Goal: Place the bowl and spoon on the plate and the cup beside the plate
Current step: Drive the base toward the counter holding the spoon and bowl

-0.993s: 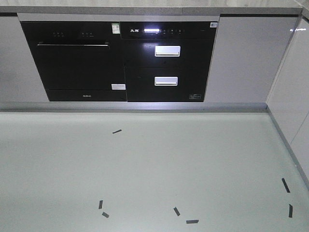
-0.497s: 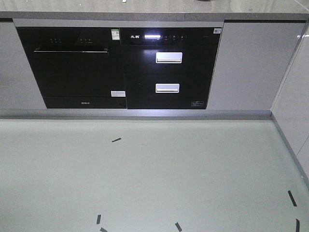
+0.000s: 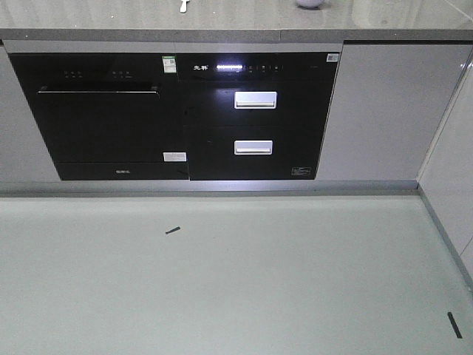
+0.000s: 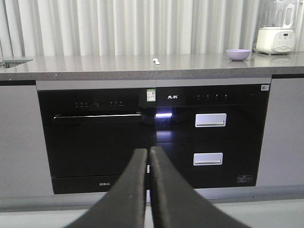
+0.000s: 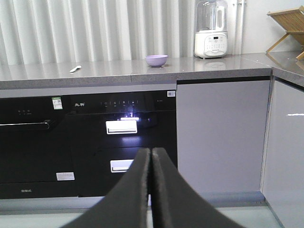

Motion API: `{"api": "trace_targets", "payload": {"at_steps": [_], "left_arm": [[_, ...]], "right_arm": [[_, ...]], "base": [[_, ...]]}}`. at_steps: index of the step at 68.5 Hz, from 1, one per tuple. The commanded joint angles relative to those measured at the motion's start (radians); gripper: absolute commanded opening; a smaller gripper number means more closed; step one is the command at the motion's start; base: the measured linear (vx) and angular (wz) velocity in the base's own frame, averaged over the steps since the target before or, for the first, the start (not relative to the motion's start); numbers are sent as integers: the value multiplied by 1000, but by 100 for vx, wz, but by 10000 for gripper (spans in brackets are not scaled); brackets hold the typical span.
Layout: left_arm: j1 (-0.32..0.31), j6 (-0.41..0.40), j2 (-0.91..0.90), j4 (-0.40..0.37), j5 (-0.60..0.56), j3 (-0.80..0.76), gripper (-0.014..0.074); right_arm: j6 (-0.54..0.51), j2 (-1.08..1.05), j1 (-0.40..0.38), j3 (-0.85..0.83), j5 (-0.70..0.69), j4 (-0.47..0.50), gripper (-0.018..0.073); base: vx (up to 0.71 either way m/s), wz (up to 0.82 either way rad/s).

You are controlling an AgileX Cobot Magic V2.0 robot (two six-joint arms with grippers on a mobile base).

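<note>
The left claw is closed, its two dark fingers pressed flat together with nothing between them. It points level at the black oven under the worktop. The right claw is closed the same way and empty. It is aimed at the black drawer unit with two pale handles, which has a grey cupboard door at its 3 o'clock.

The bowl stands upright on the worktop, above the right part of the drawer unit. The spoon lies flat on the same worktop at the bowl's 9 o'clock, well apart from it, roughly above the seam between oven and drawer unit. Both are well apart from either claw. A white blender with a clear jug stands at the bowl's 3 o'clock, further back towards the pale curtain. A wooden rack sits in the 2 o'clock corner of the right wrist view.

In the front view only the worktop's front strip shows along the 12 o'clock edge, with the spoon's end and the bowl's lower part just cutting in. Below the units lies a pale floor with short dark tape marks, one at 8 o'clock from centre and another in the 5 o'clock corner.
</note>
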Motion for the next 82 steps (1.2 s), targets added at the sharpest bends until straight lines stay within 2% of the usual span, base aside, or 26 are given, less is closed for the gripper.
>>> {"api": "trace_targets", "payload": {"at_steps": [1,82], "left_arm": [[2,-4,-14,-9,-75,-18,-6],[2,-4,-14,-9,-75,-18,-6]], "right_arm": [[-4,-9,-3,7,-71,-3,-11],[-4,-9,-3,7,-71,-3,-11]], "base": [[19,-3],[18,-3]]}}
